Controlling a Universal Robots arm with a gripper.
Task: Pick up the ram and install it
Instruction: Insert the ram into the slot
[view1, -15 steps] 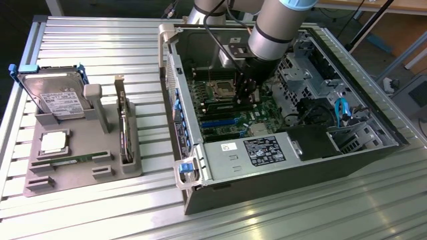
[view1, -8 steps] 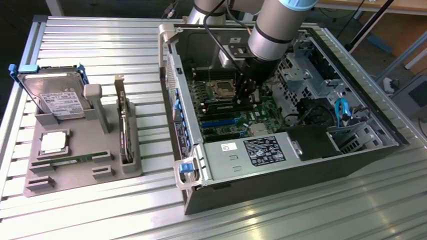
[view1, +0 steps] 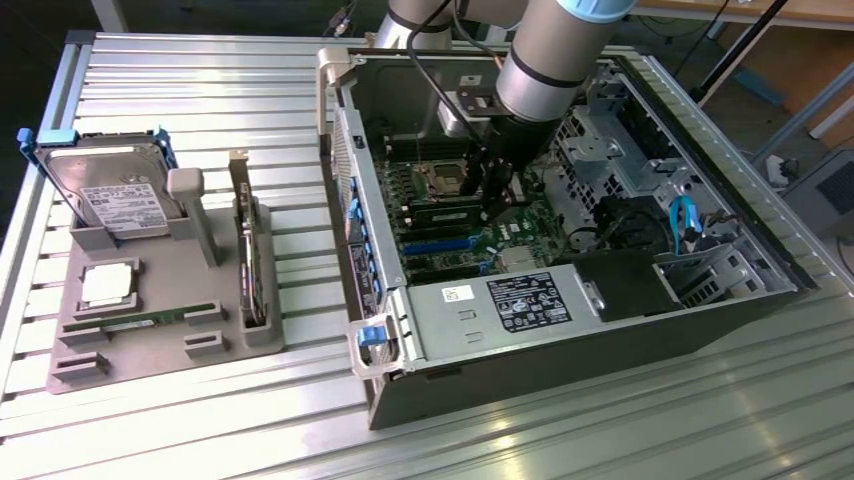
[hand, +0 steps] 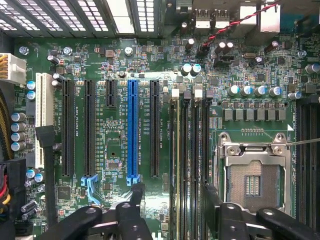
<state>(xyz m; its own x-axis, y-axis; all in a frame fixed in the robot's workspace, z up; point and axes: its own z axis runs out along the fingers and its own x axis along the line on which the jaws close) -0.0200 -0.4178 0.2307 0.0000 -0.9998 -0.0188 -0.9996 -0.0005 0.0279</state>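
Note:
My gripper (hand: 172, 197) hangs inside the open computer case (view1: 747, 250), low over the motherboard (hand: 115, 150), and it is open, its black fingers (hand: 132, 200) spread wide. Between them a ram stick (hand: 175, 150) stands on edge in a memory slot beside the processor socket (hand: 252, 182), touched by neither finger. In the exterior view the gripper (view1: 497, 195) sits just to the right of the socket. A second green ram stick (view1: 140, 318) stands on edge in holders on the grey fixture (view1: 160, 350) at the exterior view's left.
The fixture also carries a silver hard drive (view1: 114, 195), a square processor chip (view1: 107, 285) and a card standing on edge (view1: 247, 260). A power supply (view1: 514, 300) and drive cages (view1: 627, 160) crowd the case. A blue slot (hand: 132, 130) and several black slots lie beside the memory slots.

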